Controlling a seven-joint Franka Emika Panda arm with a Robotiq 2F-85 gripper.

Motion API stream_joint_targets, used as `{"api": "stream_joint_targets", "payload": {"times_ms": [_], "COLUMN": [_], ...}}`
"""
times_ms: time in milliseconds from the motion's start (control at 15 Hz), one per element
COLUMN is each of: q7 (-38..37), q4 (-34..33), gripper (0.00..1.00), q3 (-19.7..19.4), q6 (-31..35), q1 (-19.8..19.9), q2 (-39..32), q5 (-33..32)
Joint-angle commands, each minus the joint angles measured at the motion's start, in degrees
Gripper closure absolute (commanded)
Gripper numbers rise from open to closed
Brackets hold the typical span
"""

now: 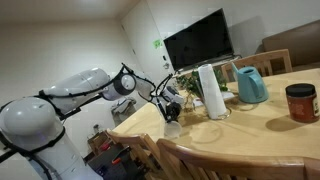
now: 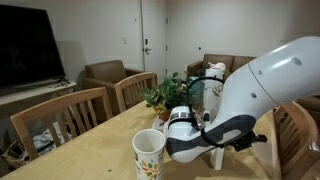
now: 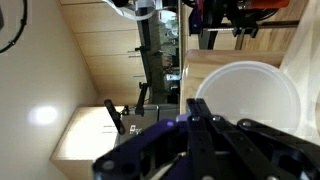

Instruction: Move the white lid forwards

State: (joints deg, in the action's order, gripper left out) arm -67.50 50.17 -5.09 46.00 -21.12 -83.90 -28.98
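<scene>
Some progress showing, by my reckoning. The gripper [image 3: 200,138] fills the bottom of the wrist view, dark fingers crowding together, and the claw is shut. Just beyond it, right of centre, is the white lid [image 3: 248,95]: round, flat, plain, with a shallow raised rim. It is up off the wooden table [image 3: 305,50], and the gripper seems to be holding it. So the shift forwards looks nearly done. In an exterior view the white leaf-patterned cup [image 2: 148,156] stands at lower centre beside the arm. Further back come the paper towel roll [image 1: 210,92], teal pitcher [image 1: 250,85] and red jar [image 1: 300,102], then the television [image 1: 198,42] at the top.
</scene>
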Motion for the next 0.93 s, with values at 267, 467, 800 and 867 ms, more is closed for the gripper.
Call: {"api": "stream_joint_targets", "payload": {"times_ms": [267, 467, 800, 867], "q7": [3.0, 2.9, 2.5, 2.6], "q4": [-0.1, 0.0, -0.1, -0.1], "gripper": [1.00, 0.66, 0.28, 0.21], "q3": [-1.1, -1.1, -1.0, -1.1], "q6": [-1.1, -2.0, -3.0, -3.5], "q1": [-1.4, -1.2, -0.7, -0.7], "q2": [0.0, 0.0, 0.0, 0.0], "q5": [-0.1, 0.3, 1.3, 1.3]}}
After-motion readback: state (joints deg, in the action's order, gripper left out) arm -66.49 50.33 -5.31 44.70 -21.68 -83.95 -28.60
